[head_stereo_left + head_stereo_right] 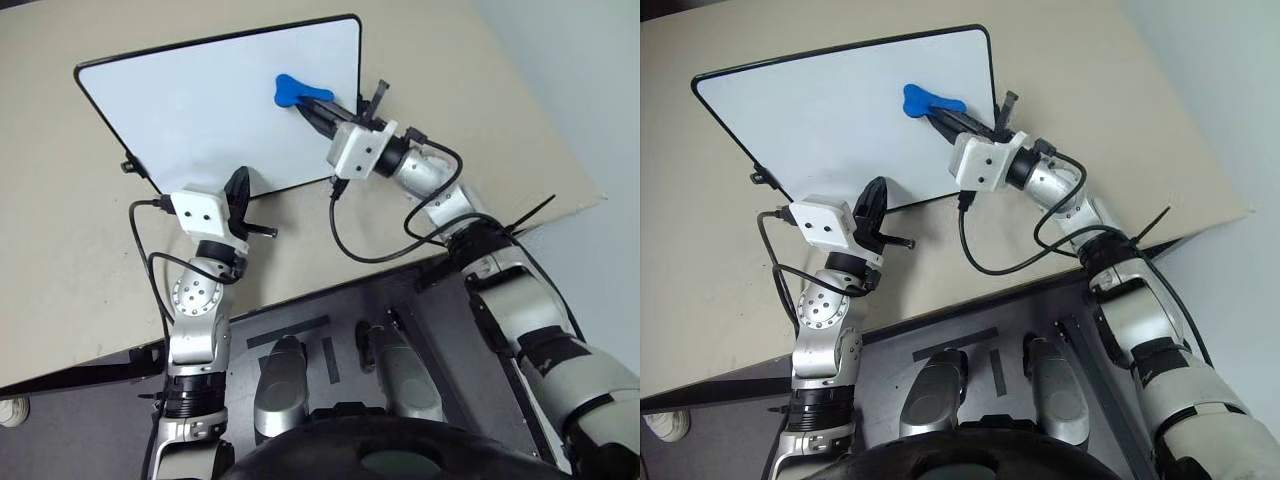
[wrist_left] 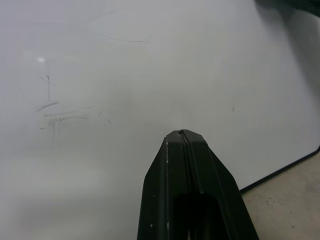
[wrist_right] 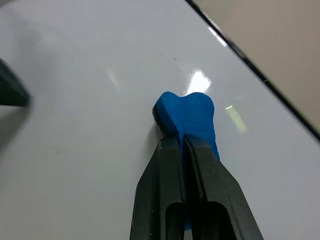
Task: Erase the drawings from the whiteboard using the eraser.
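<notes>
Right pincer (image 1: 312, 110) is clamped on the eraser (image 1: 297, 92), a small bright blue piece, narrow in the middle and flared at its ends like a bone, with one lobed end sticking out past the black fingertips over the far right part of the whiteboard (image 1: 200, 100). That board is a large flat white rectangle with a thin black rim and rounded corners, propped up at a tilt on the beige worktop (image 1: 60, 230) with a small black clip on its left edge. Its surface looks clean of any red line in the head views. Left pincer (image 1: 238, 192) sits at the near edge of the board, its two black fingers pressed together with nothing between them. From the right wrist view, the eraser's blue lobe (image 3: 186, 117) shows close up, gripped between the fingers, with a dark underside edge facing the glossy board and bright light reflections beside it; whether it touches the board cannot be told. From the left wrist view, the board carries faint grey smudges and thin leftover strokes (image 2: 52, 112) that the head views do not bring out, and the black rim crosses one corner with the beige worktop beyond. No brand, label or readable writing can be made out on any of these things.
</notes>
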Tool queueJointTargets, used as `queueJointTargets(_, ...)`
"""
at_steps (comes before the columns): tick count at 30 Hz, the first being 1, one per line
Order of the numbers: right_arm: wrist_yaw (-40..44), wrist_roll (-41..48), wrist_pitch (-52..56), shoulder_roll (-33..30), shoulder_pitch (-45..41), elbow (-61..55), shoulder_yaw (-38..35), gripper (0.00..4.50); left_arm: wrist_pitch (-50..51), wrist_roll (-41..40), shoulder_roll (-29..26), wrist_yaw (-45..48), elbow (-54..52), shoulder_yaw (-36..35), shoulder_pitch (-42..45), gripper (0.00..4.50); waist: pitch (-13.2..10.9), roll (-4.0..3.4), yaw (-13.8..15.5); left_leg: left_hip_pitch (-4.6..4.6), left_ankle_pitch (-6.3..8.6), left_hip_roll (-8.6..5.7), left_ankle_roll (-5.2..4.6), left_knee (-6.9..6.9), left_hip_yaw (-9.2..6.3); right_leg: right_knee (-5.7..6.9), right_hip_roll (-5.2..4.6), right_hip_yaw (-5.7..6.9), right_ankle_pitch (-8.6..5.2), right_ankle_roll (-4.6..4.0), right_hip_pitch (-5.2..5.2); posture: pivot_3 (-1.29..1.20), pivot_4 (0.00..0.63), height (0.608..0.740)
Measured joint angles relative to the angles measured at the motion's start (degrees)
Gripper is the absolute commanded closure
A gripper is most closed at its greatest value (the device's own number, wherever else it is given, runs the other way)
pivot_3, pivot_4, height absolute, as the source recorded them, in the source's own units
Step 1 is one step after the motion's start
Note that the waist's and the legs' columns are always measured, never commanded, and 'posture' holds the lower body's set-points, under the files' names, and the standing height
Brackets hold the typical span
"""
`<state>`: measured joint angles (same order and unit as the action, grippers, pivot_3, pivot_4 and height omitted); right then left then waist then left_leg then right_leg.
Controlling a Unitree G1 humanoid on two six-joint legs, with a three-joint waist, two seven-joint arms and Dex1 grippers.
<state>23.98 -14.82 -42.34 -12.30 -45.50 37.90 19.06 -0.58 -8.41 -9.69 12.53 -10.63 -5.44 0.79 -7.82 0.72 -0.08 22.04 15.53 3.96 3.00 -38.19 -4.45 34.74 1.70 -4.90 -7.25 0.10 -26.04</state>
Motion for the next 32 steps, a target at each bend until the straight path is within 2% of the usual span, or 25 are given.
queueJointTargets(6,17.9,12.0,14.2,-6.2,14.5,-17.0,1.9,4.48,0.6,-0.3,-0.5,0.9,0.0,0.1,0.2,4.5,0.0,0.01,0.2,0.09,0.17,-0.04,0.07,-0.12,0.14,-0.19,-0.01,-0.04,-0.1,0.09,0.06,0.0,0.15,0.74)
queueJointTargets(11,25.9,15.3,25.1,-11.6,20.7,-25.3,2.0,4.48,1.1,-0.7,-0.9,1.7,0.0,0.0,0.3,4.5,0.0,0.02,0.1,-0.08,0.16,-0.06,0.05,-0.2,0.13,-0.17,0.0,-0.04,-0.09,0.09,0.24,0.0,0.15,0.74)
queueJointTargets(16,28.8,15.1,28.8,-13.5,22.7,-27.1,2.2,3.09,1.6,-0.9,-1.1,2.3,0.0,0.0,0.6,4.5,0.0,0.02,-0.1,-0.18,0.14,-0.11,0.01,-0.33,0.14,-0.14,0.02,-0.05,-0.04,0.16,0.34,0.0,0.15,0.74)
queueJointTargets(19,28.2,14.6,29.0,-12.7,21.7,-27.1,2.1,1.99,2.0,-1.0,-1.4,2.4,0.0,0.0,1.1,4.5,0.0,0.01,-0.1,-0.18,0.11,-0.1,-0.04,-0.4,0.11,-0.14,0.03,-0.05,-0.08,0.36,0.35,0.0,0.15,0.74)
queueJointTargets(23,27.7,14.8,29.2,-12.3,21.2,-27.3,1.3,0.55,2.4,-1.0,-1.8,2.4,0.0,0.0,1.3,4.5,0.0,0.01,0.0,-0.16,0.1,-0.1,-0.06,-0.44,0.11,-0.13,0.03,-0.05,0.03,0.2,0.36,0.0,0.15,0.74)
queueJointTargets(25,27.3,15.1,29.2,-12.1,21.4,-27.8,0.3,0.01,2.8,-1.1,-2.3,2.5,-0.2,-0.1,1.0,4.5,0.0,0.01,0.0,-0.15,0.1,-0.11,-0.05,-0.44,0.11,-0.13,0.02,-0.05,0.03,0.2,0.36,0.0,0.15,0.74)
queueJointTargets(32,23.7,19.6,34.9,-8.8,25.2,-35.2,-3.9,0.01,4.2,-1.5,-4.2,3.7,-0.5,-0.6,0.6,4.5,0.0,0.01,0.1,-0.13,0.14,-0.13,-0.07,-0.46,0.11,-0.13,0.02,-0.04,0.01,0.22,0.35,0.0,0.15,0.74)
